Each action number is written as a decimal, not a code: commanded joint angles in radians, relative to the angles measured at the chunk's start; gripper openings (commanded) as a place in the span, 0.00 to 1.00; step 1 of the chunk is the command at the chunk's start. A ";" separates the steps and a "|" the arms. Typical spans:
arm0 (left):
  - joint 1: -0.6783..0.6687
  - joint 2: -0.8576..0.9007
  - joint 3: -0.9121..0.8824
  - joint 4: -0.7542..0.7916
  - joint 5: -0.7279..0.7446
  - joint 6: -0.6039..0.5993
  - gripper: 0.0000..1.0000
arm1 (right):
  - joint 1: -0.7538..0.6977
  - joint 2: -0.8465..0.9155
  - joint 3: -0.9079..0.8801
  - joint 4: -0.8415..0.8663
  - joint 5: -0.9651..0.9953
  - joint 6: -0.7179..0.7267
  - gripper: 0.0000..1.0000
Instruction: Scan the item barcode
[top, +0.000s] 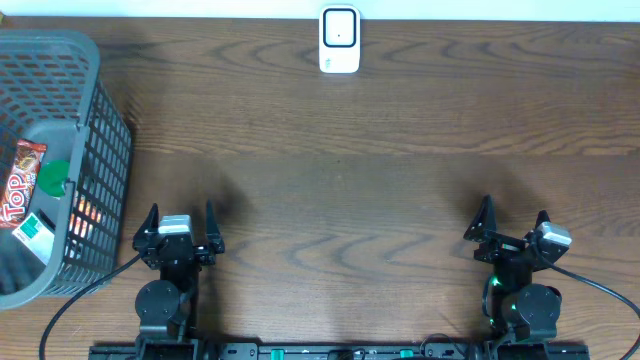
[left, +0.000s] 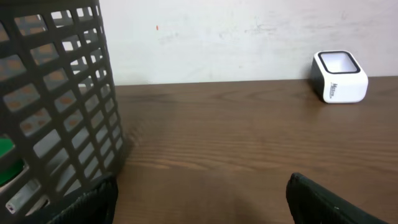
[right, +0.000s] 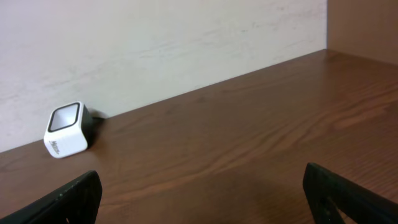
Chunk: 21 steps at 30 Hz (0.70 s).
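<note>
so the scanner (top: 339, 40) sits top centre of the overhead frame, white with a dark window, right against the far edge of the desk (top: 330, 150) where it meets the pale wall; the basket (top: 95, 150) takes the left edge of the frame, dark grey mesh, its near wall just beside the left gripper (top: 181, 212); the snack packet (top: 20, 190) lies inside it at the far left, red-brown with "Top" on it, next to a green round thing (top: 52, 178); can't make out its barcode; left gripper is at the lower left, fingers spread with only air between them; right gripper (top: 513, 210) is at the lower right, spread wide too, same deal; both sit near the front edge of the desk; between them and the scanner it's a broad stretch of bare brown wood, and the right half stays open out to the frame edge; in the left wrist view the basket wall fills the left side, scanner at the upper right; in the right wrist view the scanner is at the left by the wall
</note>
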 joint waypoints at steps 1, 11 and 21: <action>0.005 -0.005 -0.014 -0.030 0.087 -0.071 0.87 | 0.008 -0.002 -0.003 -0.002 -0.004 -0.013 0.99; 0.005 0.147 0.122 -0.090 0.414 -0.122 0.87 | 0.008 -0.001 -0.003 -0.002 -0.004 -0.013 0.99; 0.005 0.749 0.977 -0.579 0.437 -0.113 0.87 | 0.008 -0.001 -0.003 -0.002 -0.004 -0.013 0.99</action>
